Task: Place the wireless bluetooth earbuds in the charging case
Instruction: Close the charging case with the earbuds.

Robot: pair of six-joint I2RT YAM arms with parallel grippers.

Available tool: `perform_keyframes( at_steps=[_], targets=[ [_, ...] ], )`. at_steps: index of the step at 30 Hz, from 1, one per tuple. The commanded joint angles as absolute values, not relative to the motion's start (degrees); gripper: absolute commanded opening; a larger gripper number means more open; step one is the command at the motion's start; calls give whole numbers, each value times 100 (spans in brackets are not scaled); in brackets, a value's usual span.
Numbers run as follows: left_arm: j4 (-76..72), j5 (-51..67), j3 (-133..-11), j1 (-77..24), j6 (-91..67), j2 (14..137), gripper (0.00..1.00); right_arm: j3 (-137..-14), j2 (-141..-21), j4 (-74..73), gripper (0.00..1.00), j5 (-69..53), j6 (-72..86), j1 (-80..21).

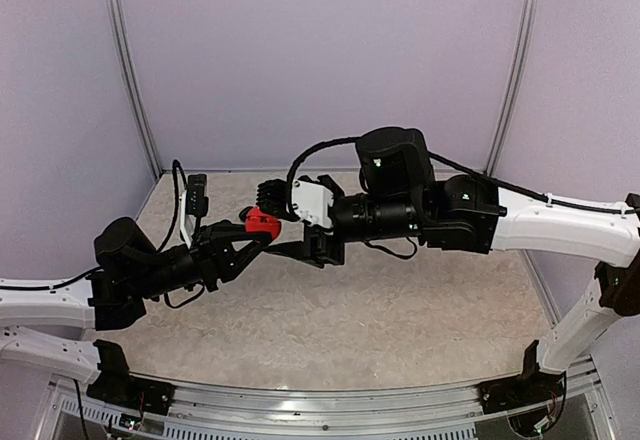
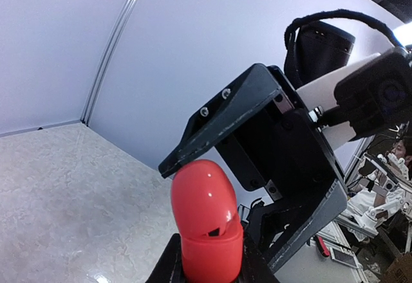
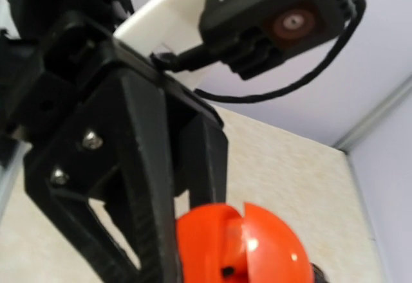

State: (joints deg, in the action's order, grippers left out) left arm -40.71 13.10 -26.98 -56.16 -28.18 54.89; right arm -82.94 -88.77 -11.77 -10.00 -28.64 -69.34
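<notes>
Your left gripper (image 1: 243, 238) pinches the red case (image 2: 206, 222) low down, up in the air. Your right gripper (image 1: 272, 200) has its jaws apart around the top. The case looks light, hard and slippery, so squeeze its sides gently. No earbuds show.

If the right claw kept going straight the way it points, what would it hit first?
Probably the red charging case, held by the left gripper; the right gripper is open around its top.

I see white links and black joints on my left arm (image 1: 45, 305) and right arm (image 1: 565, 225). A black cable (image 1: 318, 148) arches at 12 o'clock of the right wrist. Two silver screws (image 2: 226, 93) sit in a matte black finger (image 2: 257, 141).
</notes>
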Motion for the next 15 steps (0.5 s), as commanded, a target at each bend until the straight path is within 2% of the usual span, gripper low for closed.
perform_keyframes(
  at_steps=[1, 15],
  targets=[
    [-4742, 819, -2823, -5338, -3394, 5440, 0, -7961, -8860, -1675, 63, -862, -3466, -7491],
    [-4723, 1002, -2958, -5316, -3647, 5546, 0, -7778, -8909, -1448, 57, 344, -3922, -7791]
  ],
)
